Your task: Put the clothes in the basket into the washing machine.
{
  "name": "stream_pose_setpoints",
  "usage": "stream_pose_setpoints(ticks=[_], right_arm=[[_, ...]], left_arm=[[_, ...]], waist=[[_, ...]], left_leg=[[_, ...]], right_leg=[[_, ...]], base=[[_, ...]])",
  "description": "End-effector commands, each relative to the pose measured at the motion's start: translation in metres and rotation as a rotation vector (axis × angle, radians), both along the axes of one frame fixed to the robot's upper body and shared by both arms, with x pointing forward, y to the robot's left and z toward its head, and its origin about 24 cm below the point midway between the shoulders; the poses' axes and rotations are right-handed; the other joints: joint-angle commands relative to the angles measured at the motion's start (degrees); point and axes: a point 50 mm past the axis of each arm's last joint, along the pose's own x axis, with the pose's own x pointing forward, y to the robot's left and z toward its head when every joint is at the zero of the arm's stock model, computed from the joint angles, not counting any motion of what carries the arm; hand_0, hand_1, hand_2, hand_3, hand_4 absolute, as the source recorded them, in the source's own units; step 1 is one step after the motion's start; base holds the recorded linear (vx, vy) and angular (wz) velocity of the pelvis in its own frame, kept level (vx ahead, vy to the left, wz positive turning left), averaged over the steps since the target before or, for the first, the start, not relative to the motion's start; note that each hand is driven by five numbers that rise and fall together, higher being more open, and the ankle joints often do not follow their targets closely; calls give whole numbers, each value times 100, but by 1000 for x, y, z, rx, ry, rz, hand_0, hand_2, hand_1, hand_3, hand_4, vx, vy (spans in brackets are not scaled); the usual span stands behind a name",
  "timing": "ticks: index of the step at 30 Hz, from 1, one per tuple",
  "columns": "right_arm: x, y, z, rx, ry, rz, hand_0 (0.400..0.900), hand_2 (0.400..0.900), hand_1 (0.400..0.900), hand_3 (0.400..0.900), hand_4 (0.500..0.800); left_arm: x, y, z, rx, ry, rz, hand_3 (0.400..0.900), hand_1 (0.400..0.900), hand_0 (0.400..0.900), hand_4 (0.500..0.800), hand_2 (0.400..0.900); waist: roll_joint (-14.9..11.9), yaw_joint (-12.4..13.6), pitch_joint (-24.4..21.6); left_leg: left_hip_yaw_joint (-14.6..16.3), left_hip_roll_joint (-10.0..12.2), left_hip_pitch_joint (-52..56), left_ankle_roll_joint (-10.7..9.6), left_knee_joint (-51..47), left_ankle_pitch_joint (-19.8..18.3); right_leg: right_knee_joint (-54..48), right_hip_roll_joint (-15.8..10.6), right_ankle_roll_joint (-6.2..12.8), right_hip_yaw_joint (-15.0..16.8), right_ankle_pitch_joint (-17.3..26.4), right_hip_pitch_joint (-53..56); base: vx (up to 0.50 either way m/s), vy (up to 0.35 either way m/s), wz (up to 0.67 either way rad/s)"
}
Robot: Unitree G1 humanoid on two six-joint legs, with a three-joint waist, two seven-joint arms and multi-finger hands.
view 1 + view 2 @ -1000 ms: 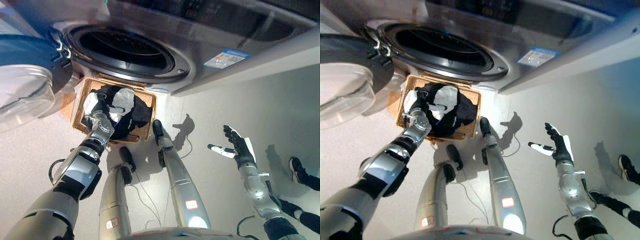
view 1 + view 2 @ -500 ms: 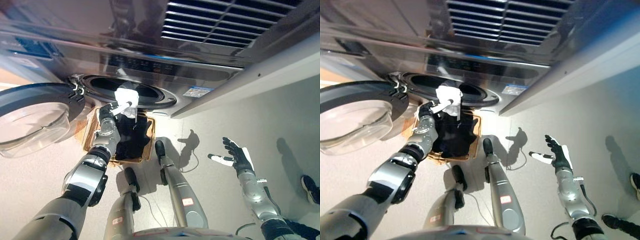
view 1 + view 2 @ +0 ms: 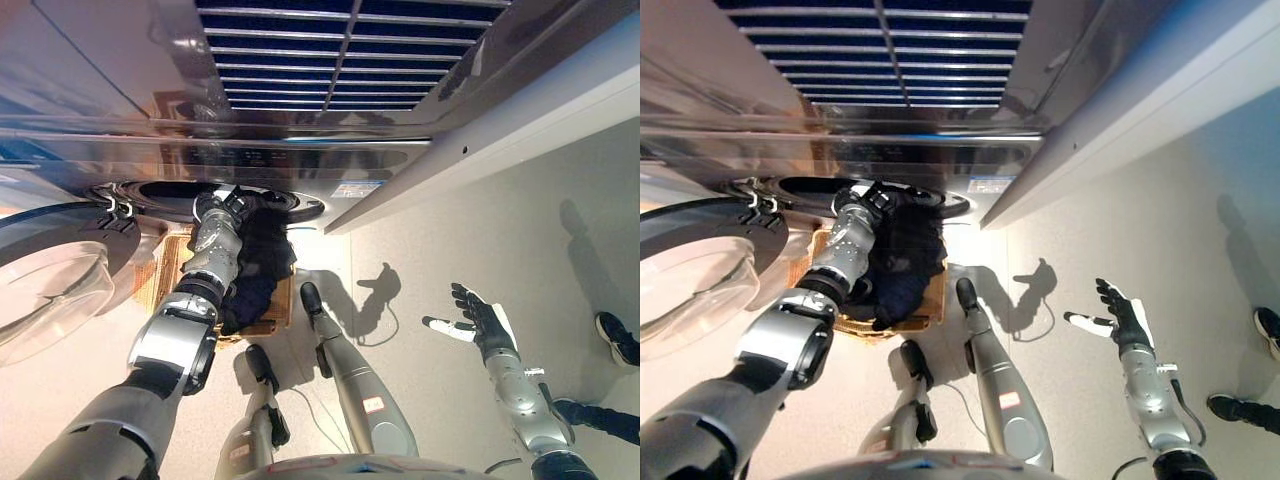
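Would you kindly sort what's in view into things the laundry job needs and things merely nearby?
Job:
- dark clothes
- basket
- washing machine, door open
- left hand

Nearby:
- right hand, idle
- a person's shoe

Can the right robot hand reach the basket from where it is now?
Probably not. The right robot hand hangs open over bare floor, far to the side of the basket, which sits below the washing machine door opening with the left arm over it.

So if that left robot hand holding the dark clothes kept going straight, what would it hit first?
Most likely nothing solid: the left robot hand, carrying the dark clothes, points into the washing machine's open drum. Depth is hard to judge.
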Motion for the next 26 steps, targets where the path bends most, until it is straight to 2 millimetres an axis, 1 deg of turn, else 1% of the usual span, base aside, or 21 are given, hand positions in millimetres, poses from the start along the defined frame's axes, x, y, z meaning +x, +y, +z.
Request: stream_pose_setpoints(ticks=[1, 4, 6, 9, 11, 13, 15, 20, 24, 26], right_arm=[[-46, -50, 12, -167, 72, -49, 900, 900, 900, 900, 800], [-48, -52, 12, -170, 79, -55, 900, 900, 900, 900, 800], [-49, -52, 12, -168, 75, -61, 900, 900, 900, 900, 800], [-47, -51, 13, -162, 64, -67, 900, 900, 900, 900, 800], [-46, -50, 13, -152, 57, -74, 900, 900, 900, 900, 800], [-43, -48, 12, -146, 53, -70, 900, 900, 900, 900, 800], [-40, -46, 10, -138, 51, -66, 900, 900, 900, 900, 800], [-35, -43, 9, -136, 53, -48, 900, 900, 900, 900, 800], [-30, -39, 7, -131, 55, -30, 900, 900, 900, 900, 800], [-28, -38, 7, -127, 55, -27, 900, 900, 900, 900, 800]], left_arm=[[10, -9, 31, 34, -164, -22, 900, 900, 900, 800, 900], [9, -5, 25, 56, -127, -11, 900, 900, 900, 800, 900], [7, -7, 22, 64, -123, -15, 900, 900, 900, 800, 900], [2, -12, 7, 75, -88, -33, 900, 900, 900, 800, 900], [-5, -16, -7, 98, -61, -58, 900, 900, 900, 800, 900], [-13, -14, -23, 155, -19, -80, 900, 900, 900, 800, 900], [-25, -11, -44, 216, 35, -107, 900, 900, 900, 800, 900], [-52, -3, -80, 268, 124, -143, 900, 900, 900, 800, 900], [-70, 6, -99, 302, 171, -160, 900, 900, 900, 800, 900], [-78, 12, -105, 324, 186, -170, 900, 900, 900, 800, 900]], waist=[[524, -144, -871], [552, -126, -913], [560, -106, -915], [545, -58, -919], [519, -9, -927], [480, 26, -941], [432, 97, -976], [357, 252, -1023], [300, 363, -1174], [274, 427, -1245]], left_leg=[[-237, 634, -148, -487, -112, 497], [-242, 661, -133, -502, -107, 499], [-271, 667, -131, -504, -95, 507], [-346, 672, -113, -496, -48, 496], [-418, 670, -80, -482, 14, 466], [-474, 666, -19, -469, 72, 422], [-532, 658, 94, -445, 127, 353], [-658, 612, 488, -412, 178, 237], [-704, 591, 742, -401, 140, 238], [-742, 563, 867, -388, 138, 231]], right_leg=[[252, -65, 510, -37, -377, -3], [254, -79, 510, -52, -389, 21], [271, -91, 506, -83, -392, 41], [326, -114, 499, -142, -409, 87], [355, -132, 493, -190, -412, 175], [363, -150, 495, -220, -405, 289], [358, -174, 498, -250, -404, 487], [247, -245, 516, -328, -417, 1114], [-54, -292, 558, -403, -367, 1609], [-182, -318, 574, -443, -359, 1853]], base=[[0, 0, 0], [7, -10, 8], [-10, -23, 15], [-11, -17, 19], [2, -27, 23], [17, -10, 18], [40, 12, 15], [51, 39, 19], [53, 46, 12], [52, 39, 8]])
